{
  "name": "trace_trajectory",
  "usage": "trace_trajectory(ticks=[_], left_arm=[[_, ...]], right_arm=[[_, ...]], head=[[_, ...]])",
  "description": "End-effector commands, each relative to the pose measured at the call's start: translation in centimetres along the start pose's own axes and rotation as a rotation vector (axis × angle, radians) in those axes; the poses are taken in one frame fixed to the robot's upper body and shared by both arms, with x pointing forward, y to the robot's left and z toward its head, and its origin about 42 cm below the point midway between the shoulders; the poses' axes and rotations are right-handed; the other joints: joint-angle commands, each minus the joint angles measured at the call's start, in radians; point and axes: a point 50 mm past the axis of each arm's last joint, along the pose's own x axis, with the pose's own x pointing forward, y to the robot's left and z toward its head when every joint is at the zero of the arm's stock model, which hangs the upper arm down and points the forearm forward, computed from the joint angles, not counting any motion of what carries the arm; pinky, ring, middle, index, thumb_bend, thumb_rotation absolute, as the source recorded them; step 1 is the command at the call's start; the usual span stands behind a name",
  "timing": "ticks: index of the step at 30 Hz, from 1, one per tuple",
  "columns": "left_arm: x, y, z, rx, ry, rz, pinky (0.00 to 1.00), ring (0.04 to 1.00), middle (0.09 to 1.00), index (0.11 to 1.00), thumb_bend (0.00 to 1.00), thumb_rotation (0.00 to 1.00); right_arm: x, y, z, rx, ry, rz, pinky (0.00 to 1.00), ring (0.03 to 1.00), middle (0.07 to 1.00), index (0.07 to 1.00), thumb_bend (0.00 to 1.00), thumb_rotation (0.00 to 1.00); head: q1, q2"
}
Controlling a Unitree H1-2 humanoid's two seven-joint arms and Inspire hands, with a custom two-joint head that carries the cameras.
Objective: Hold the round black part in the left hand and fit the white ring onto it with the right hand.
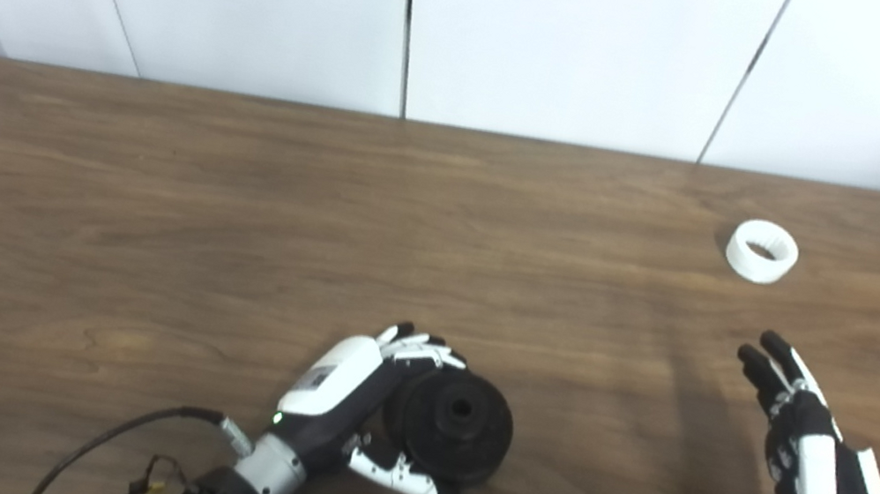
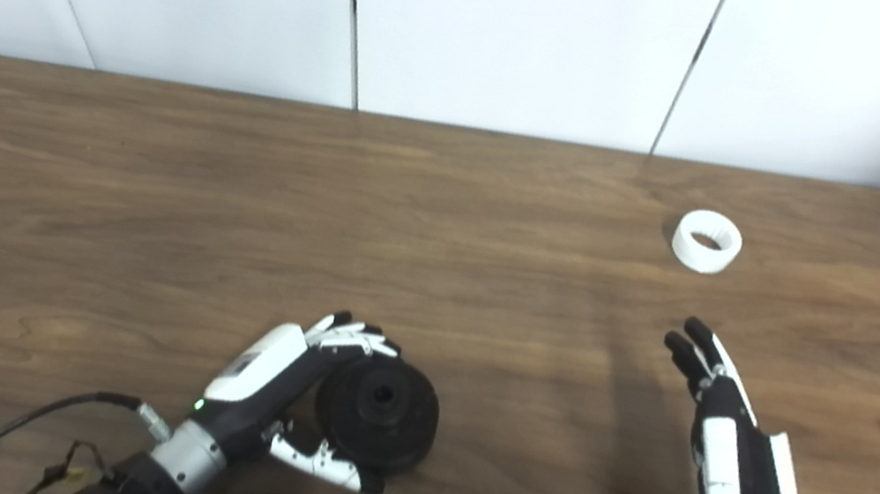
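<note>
The ring (image 1: pixel 762 252) lies far right on the table (image 1: pixel 138 232), the round part (image 1: pixel 454 428) near centre.

Round black part (image 1: pixel 453 424): you see a thick black disc with a raised central hub and a small bore, tilted so its face looks up, resting near the table's front edge, left of centre.

White ring (image 1: pixel 762 251): you find a short, wide white band with a ribbed inner wall, lying flat, opening up, far right and well apart from the disc.
</note>
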Motion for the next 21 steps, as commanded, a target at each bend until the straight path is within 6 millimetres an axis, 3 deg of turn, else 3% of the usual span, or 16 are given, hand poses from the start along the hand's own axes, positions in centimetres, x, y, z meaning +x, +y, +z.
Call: trace_trajectory(ticks=[1, 5, 9, 14, 17, 21], left_arm=[[0.1, 0.8, 0.1, 0.009, -0.017, 0.012, 1.0, 0.945, 0.844, 0.487, 0.52, 0.06], [0.2, 1.2, 0.0, 0.015, -0.018, 0.016, 1.0, 0.956, 0.847, 0.487, 0.52, 0.06], [0.2, 1.6, 0.1, 0.033, -0.02, 0.018, 1.0, 0.95, 0.844, 0.486, 0.52, 0.06], [0.2, 1.9, 0.2, 0.033, -0.018, 0.021, 1.0, 0.941, 0.84, 0.486, 0.52, 0.06], [0.1, 1.9, 0.0, 0.037, -0.017, 0.022, 1.0, 0.921, 0.832, 0.485, 0.52, 0.06], [0.1, 2.1, -0.3, 0.045, -0.013, 0.016, 1.0, 0.923, 0.832, 0.485, 0.52, 0.06]], right_arm=[[0.6, 0.6, 1.6, 0.017, -0.077, -0.015, 1.0, 0.925, 0.886, 0.904, 0.63, 1.0], [0.9, 0.5, 2.1, 0.01, -0.084, -0.01, 1.0, 0.935, 0.896, 0.907, 0.62, 1.0], [1.1, 0.5, 2.5, 0.015, -0.091, -0.018, 1.0, 0.932, 0.892, 0.904, 0.62, 1.0], [1.3, 0.2, 5.4, 0.047, -0.134, -0.002, 1.0, 0.957, 0.918, 0.899, 0.62, 0.95], [1.8, -0.8, 7.7, 0.0, -0.19, 0.026, 0.99, 0.963, 0.93, 0.891, 0.61, 0.81], [3.4, -2.0, 10.6, -0.11, -0.291, 0.04, 0.95, 0.947, 0.908, 0.882, 0.67, 0.54]], head=[[-0.004, 0.009], [-0.022, 0.053], [-0.028, 0.068], [-0.019, 0.073], [-0.025, 0.065], [-0.07, 0.051]])
